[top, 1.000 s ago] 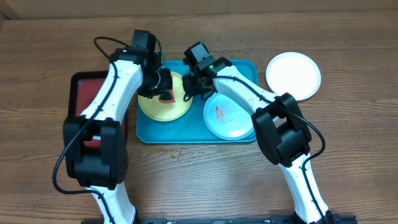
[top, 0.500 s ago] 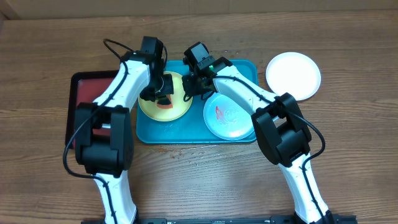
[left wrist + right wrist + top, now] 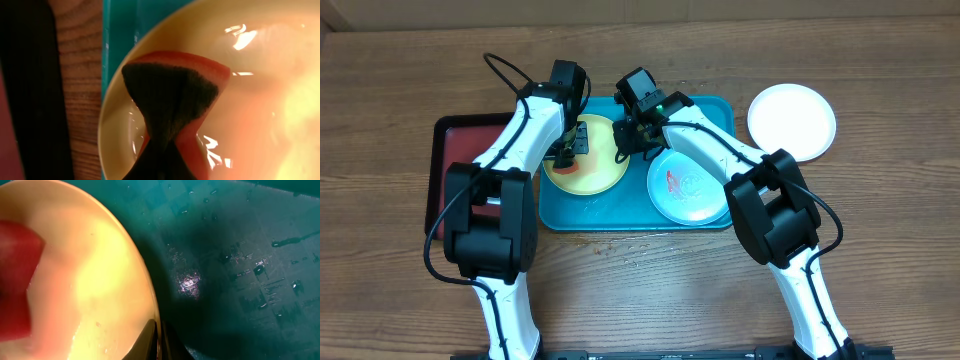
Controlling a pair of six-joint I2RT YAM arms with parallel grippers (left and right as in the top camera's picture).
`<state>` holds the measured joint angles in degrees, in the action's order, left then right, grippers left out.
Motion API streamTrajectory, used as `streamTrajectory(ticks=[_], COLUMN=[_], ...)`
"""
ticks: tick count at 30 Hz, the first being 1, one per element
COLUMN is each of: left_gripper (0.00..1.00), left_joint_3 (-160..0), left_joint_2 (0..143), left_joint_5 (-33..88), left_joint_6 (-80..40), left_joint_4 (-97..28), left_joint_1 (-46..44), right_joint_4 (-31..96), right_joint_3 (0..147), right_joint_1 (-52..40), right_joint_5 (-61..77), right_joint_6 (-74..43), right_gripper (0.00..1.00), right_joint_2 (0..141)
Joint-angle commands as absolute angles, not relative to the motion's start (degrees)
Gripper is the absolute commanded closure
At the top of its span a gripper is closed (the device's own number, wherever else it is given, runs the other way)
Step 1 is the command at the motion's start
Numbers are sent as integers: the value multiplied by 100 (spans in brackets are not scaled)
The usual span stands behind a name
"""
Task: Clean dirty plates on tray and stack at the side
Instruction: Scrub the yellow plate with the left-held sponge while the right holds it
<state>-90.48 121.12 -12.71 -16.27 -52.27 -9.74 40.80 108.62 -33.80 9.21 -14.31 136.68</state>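
The yellow-green plate [image 3: 595, 175] lies on the left of the teal tray [image 3: 710, 112]. My left gripper [image 3: 567, 150] is shut on a red sponge with a dark scrub face [image 3: 170, 95], pressed on the plate's [image 3: 260, 75] left part. My right gripper [image 3: 625, 150] is shut on the plate's right rim; the rim [image 3: 150, 305] sits between the fingers [image 3: 157, 341]. The pale mint-blue plate [image 3: 690, 190], with a red smear, lies on the tray's right. The white plate [image 3: 791, 121] lies on the table to the right of the tray.
A dark red, black-rimmed tray [image 3: 440, 170] lies left of the teal tray, partly under my left arm. The teal tray floor [image 3: 240, 255] is wet with droplets. Wooden table [image 3: 650, 290] surrounds both trays.
My left gripper has dragged the sponge leftward and slightly toward me across the yellow-green plate. My right gripper has kept its hold on the rim.
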Motion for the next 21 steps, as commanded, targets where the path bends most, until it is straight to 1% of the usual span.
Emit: streamTrajectory(ticks=[1,4,9,12,17,21], left_gripper=[96,96,96,96,96,96], left_joint_3=[-9146,-9146,-9146,-9146,-9144,-9144], left_joint_2=[12232,12232,12237,12237,12237,12237], left_joint_5=[-1452,-738,1055,1688,1712,1157], left_joint_6=[-1450,-1415,-1437,-1439,-1433,-1433], left_joint_4=[-5039,-4764,-4167,-4021,-4346,-4921], left_joint_1=[-945,-943,-947,-969,-987,-974], right_joint_4=[4158,4158,4163,4163,4165,4167], right_joint_3=[10687,10687,10687,10687,10687,10687], right_joint_1=[-3444,-3444,-3444,-3444,-3444,-3444], right_joint_5=[902,902,902,904,904,904], right_joint_6=[-1321,-1321,-1321,-1321,-1321,-1321], right_gripper=[96,96,96,96,96,96], right_joint_2=[13773,13773,13773,13773,13773,13773])
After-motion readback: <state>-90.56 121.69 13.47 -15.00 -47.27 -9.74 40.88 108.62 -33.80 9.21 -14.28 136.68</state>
